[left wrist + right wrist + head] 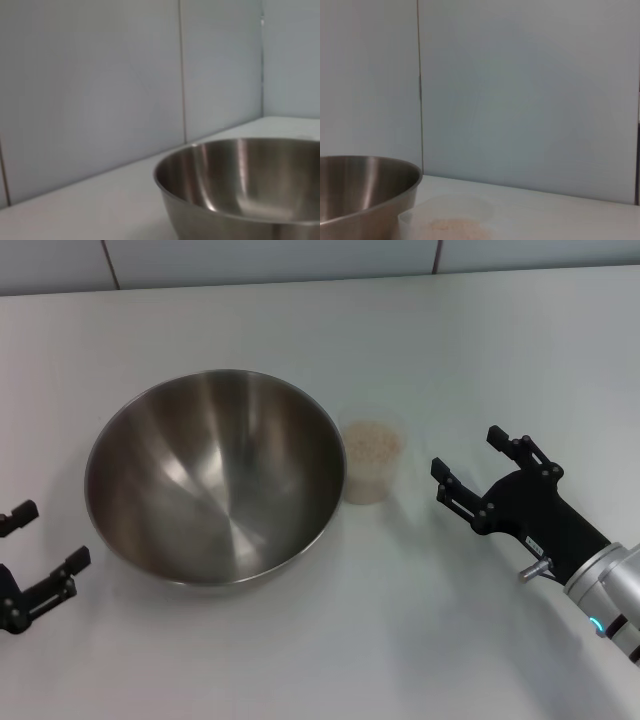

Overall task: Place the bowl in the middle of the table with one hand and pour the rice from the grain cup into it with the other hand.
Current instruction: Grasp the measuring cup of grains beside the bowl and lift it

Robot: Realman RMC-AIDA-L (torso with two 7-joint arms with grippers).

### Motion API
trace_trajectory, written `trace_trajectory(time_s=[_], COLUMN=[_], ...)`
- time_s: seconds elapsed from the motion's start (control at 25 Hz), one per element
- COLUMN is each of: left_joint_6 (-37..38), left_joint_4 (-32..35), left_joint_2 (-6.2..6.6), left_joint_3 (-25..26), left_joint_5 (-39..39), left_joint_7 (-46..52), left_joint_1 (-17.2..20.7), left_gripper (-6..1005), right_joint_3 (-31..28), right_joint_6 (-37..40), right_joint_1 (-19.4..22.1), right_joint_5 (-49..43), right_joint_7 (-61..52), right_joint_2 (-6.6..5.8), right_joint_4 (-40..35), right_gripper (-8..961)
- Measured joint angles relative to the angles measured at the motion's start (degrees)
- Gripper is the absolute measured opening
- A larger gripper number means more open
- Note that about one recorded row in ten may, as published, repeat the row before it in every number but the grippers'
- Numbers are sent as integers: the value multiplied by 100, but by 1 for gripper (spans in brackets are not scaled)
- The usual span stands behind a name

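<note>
Right hand [468, 466] agape, only in head view.

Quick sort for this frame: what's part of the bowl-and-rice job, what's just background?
Job:
- bowl, steel, empty, on the table
- cup, upright just right of the bowl, holding rice
- right claw, open, facing the cup, apart from it
- left claw, open, near the bowl, not touching

Background:
- tiled wall behind the table
</note>
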State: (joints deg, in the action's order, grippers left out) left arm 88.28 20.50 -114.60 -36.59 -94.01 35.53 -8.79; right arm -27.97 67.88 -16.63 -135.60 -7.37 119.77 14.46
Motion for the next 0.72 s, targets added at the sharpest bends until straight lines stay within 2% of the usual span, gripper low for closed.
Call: trace_trajectory(time_s=[0.72], left_joint_6=[72], left_joint_4=[-28], left_joint_2=[71], left_joint_3=[-8], left_joint_5=[-117], left_joint_7=[126], left_joint_1=[95], left_gripper=[802], right_joint_3=[-153], right_joint_6=[-514], right_joint_1=[-296], right_joint_5=[0], right_joint_7=[-4], right_joint_2=[2], right_joint_4=[127], right_gripper=[826])
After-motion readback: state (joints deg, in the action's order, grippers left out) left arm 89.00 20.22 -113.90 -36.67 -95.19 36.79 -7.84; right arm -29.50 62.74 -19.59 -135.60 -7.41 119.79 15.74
